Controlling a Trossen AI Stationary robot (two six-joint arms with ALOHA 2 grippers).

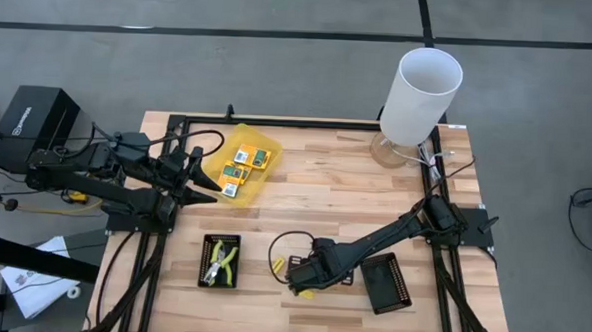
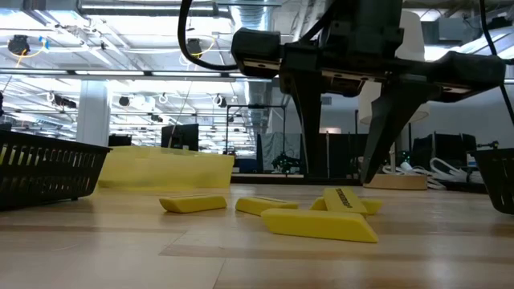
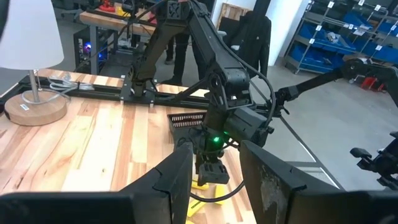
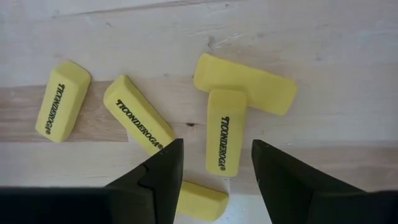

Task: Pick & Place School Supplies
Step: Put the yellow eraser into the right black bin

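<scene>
1. Table: wooden top. My right gripper hangs over its near middle; my left gripper waits well off to the side, beside the yellow container that holds the packets. Left fingers stand apart, empty.

2. Black trays: one tray just left of my right gripper holds the plier-like tool; the other tray lies just right of it, and I judge it the likely drop point.

3. Right gripper: jaws apart, nothing between them, poised above the pieces.

4. Yellow erasers, five, directly beneath: the middle eraser lies lengthwise under the gap, its far end resting on a crosswise eraser. A slanted eraser runs close to one finger.

Handling note: I would drop straight onto the middle eraser, closing across its narrow width, keeping clear of the slanted one.
</scene>
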